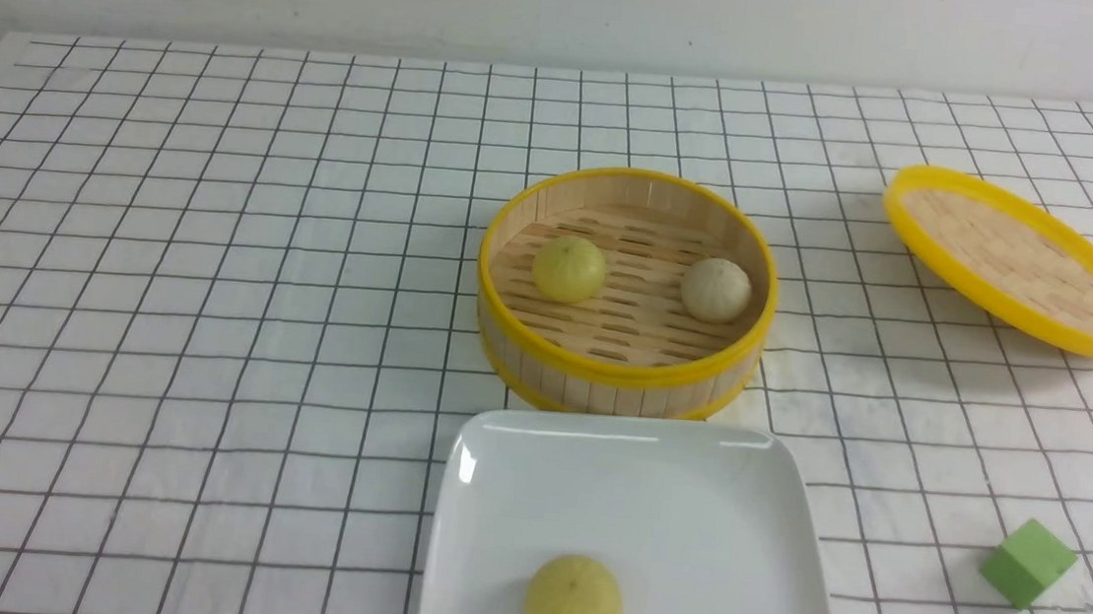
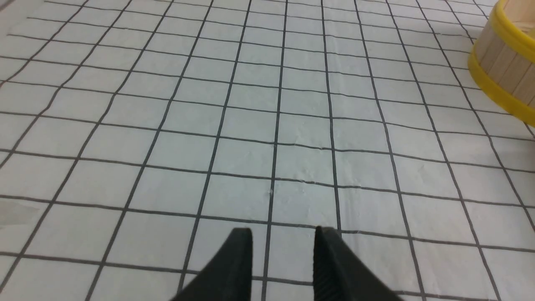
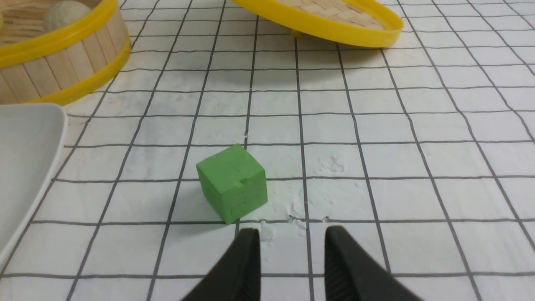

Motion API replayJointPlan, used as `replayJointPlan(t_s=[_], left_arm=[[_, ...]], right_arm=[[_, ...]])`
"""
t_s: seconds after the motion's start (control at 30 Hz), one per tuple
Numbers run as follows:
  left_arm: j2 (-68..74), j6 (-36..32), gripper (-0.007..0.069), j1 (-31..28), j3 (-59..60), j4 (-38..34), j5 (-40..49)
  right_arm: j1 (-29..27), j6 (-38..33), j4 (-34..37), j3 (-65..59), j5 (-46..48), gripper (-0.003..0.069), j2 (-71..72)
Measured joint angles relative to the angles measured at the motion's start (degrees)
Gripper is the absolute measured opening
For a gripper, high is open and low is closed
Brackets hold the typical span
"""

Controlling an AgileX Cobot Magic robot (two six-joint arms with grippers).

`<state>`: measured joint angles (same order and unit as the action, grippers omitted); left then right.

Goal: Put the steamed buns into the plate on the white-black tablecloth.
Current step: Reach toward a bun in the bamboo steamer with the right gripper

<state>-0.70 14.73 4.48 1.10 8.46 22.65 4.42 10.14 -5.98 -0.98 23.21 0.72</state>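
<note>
One yellow bun [image 1: 572, 603] sits on the plate [image 1: 668, 496], close to the plate's near edge, so that's one of three home. The second yellow bun [image 1: 569, 268] and the beige-white bun [image 1: 715, 289] lie apart from each other in the open steamer basket [image 1: 619, 378], which stands just beyond the plate's far rim, almost touching it. The plate itself rests on the white-black tablecloth [image 1: 209, 317] that covers the table.

Further out, the basket's lid [image 1: 1016, 259] is tilted on the cloth, well beyond the plate and off to its right. A green cube [image 1: 1029, 563] sits to the plate's right, no part of this job.

Now the arms. The right claw [image 3: 291, 259] hangs low over the cloth on the plate's right, fingers parted and holding nothing, the cube just ahead of it and the plate's corner at the edge of its view. The left claw [image 2: 283, 261] is also spread and empty, over bare cloth, with no plate in its view, only a bit of the basket's wall.

By my reading we're between picks: a transfer is done and the next fetch has not begun. The next move calls for one claw to rise over the basket's wall, drop around a bun, close gently on the soft dome, then lift clear of the rim and cross to a bare part of the plate. The right claw must also steer clear of the cube.
</note>
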Motion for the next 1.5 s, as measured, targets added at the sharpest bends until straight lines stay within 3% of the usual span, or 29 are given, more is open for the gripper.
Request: replayJointPlan(t_s=[0.63,0.77,0.8,0.83,0.87,0.97,1.07,1.27,1.4,1.5], left_arm=[[0.0,0.1,0.0241,0.0,0.0,-0.2,0.0],[0.0,9.5,0.0241,0.0,0.0,-12.0,-0.4],[0.0,14.8,0.0241,0.0,0.0,-18.9,-0.4],[0.0,15.6,0.0241,0.0,0.0,-20.9,-0.4],[0.0,22.1,0.0241,0.0,0.2,-28.9,-0.4],[0.0,28.8,0.0241,0.0,0.4,-36.5,-0.5],[0.0,30.7,0.0241,0.0,0.5,-38.5,-0.7],[0.0,31.1,0.0234,0.0,0.3,-37.6,-5.2],[0.0,27.5,0.0197,0.0,-5.3,-38.7,-2.4],[0.4,15.9,0.0108,0.0,-18.0,-36.8,3.0]], right_arm=[[0.0,0.0,-2.1,0.0,0.0,0.024,0.0],[0.0,3.0,2.0,-0.1,-0.8,0.024,0.0],[0.0,6.7,7.2,-0.2,-1.7,0.024,0.0],[0.0,7.2,7.2,-0.2,-1.7,0.024,0.0],[0.0,11.3,14.0,-0.4,-2.6,0.024,0.0],[0.0,15.0,20.4,-0.4,-3.1,0.024,0.0],[0.0,15.9,23.1,-0.4,-3.5,0.024,0.0],[0.0,16.4,24.3,-0.4,-7.4,0.0232,0.0],[0.0,16.3,24.2,3.1,-10.5,0.0183,0.0],[0.0,12.6,20.7,12.7,-11.1,0.0083,-2.0]])
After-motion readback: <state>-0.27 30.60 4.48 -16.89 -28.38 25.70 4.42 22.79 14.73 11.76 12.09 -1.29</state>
